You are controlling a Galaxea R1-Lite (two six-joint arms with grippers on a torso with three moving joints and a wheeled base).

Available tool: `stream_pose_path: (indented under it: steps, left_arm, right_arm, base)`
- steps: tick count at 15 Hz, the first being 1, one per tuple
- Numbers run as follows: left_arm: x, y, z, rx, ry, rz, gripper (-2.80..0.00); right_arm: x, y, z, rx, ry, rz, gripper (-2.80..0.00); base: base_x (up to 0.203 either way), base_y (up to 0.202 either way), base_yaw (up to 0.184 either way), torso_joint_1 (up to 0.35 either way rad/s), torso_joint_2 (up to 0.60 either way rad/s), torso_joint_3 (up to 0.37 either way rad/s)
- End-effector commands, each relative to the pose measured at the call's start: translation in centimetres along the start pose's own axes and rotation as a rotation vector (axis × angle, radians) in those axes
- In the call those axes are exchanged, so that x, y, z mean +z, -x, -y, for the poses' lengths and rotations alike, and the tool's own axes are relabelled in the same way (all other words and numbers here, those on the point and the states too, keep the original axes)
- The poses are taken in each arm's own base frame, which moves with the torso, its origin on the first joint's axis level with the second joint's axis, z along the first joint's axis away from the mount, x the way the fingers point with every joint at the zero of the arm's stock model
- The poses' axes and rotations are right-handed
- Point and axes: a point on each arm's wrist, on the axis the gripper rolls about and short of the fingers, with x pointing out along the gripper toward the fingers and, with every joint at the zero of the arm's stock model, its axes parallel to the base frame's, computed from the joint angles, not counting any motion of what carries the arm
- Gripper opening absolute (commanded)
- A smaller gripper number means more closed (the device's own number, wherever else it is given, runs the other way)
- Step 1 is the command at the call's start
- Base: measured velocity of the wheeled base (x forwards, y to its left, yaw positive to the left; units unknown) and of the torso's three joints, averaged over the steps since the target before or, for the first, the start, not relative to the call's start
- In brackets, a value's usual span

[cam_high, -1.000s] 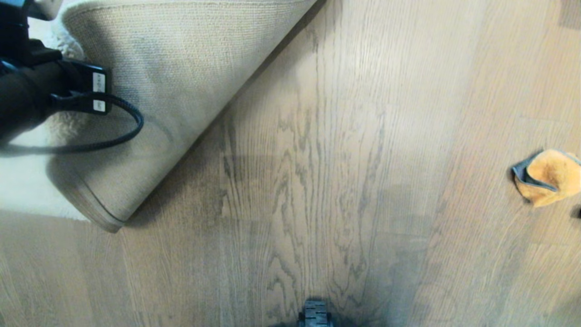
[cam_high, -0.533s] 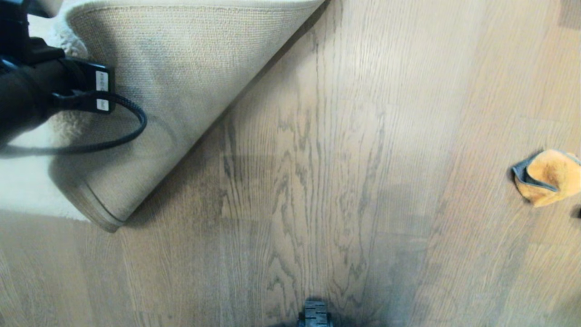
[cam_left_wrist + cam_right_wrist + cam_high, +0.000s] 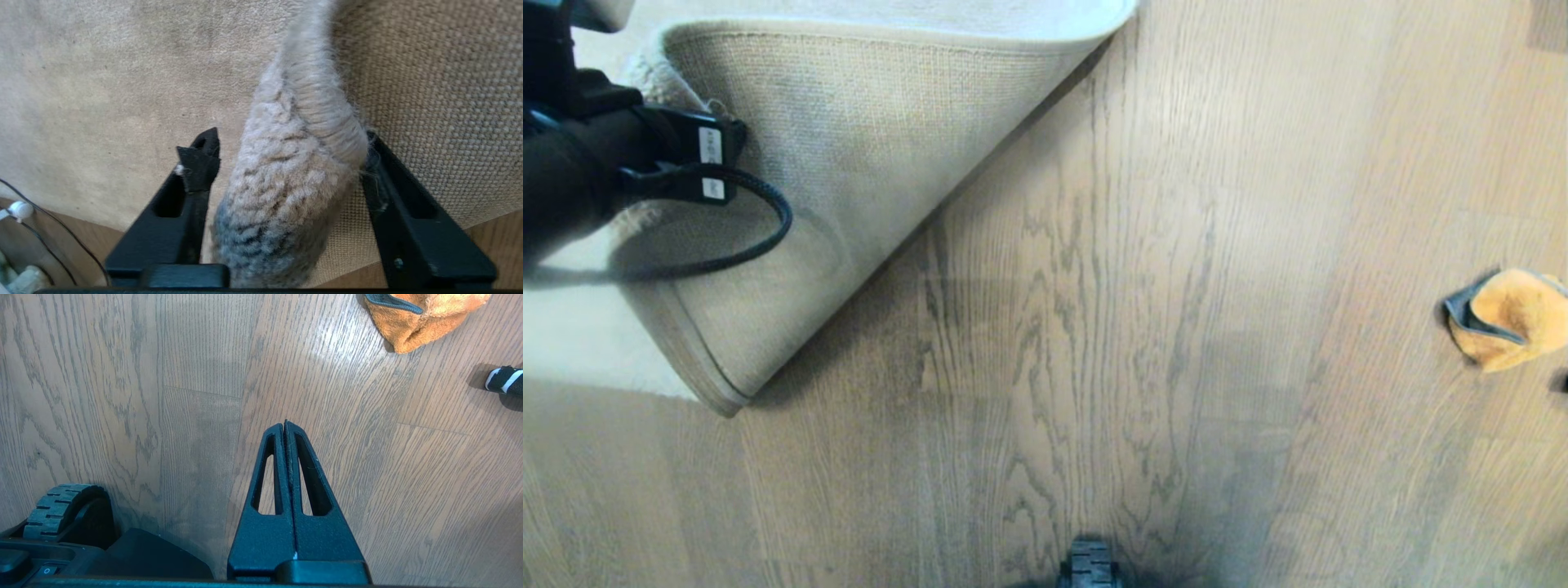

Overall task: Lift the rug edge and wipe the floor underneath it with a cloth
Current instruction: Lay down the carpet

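Two claws are in view, one per arm. At the far left of the head view, the left arm (image 3: 572, 175) reaches over the folded-back rug edge (image 3: 849, 163), whose woven tan backing faces up while the pale pile shows beyond the fold. In the left wrist view, the left claw (image 3: 286, 163) stands with its jaws spread apart, the thick pile border of the rug edge (image 3: 294, 171) passing between them; one finger (image 3: 198, 171) stands clear of the pile with a gap visible, and the other finger (image 3: 392, 192) lies against the border on the backing side. The claw is therefore open around the border, not clamped on it. The rounded corner of the rug points toward the robot and rests on the floor (image 3: 1094, 327), grey-brown planks with dark wavy grain. The cloth (image 3: 1507, 318), orange-yellow and fluffy with a dark grey trim, lies crumpled on the floor at the far right of the head view, well apart from the rug. In the right wrist view, the right claw (image 3: 285, 426) is fully closed on nothing, fingertips pressed together, hanging above bare floor, with the cloth (image 3: 425, 318) ahead of it and untouched. A small black object with white stripes (image 3: 504, 380) lies near the cloth. A base wheel (image 3: 61, 510) shows beside the claw.
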Motion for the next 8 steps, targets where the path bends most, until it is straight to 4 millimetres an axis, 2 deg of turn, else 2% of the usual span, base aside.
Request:
stream_pose_path:
  steps: [1, 8]
  left_arm:
    - [-0.03, 0.24, 0.36, -0.017, 0.026, -0.002, 0.0]
    - [-0.2, 1.09, 0.65, -0.062, 0.076, -0.028, 0.0]
  right_arm:
    - [0.0, 0.0, 0.0, 0.001, 0.001, 0.0, -2.8]
    - [0.0, -0.01, 0.0, 0.0, 0.001, -0.001, -2.8]
  base:
    - [0.0, 0.0, 0.0, 0.0, 0.0, 0.0]
    - [0.0, 0.0, 0.0, 0.0, 0.0, 0.0]
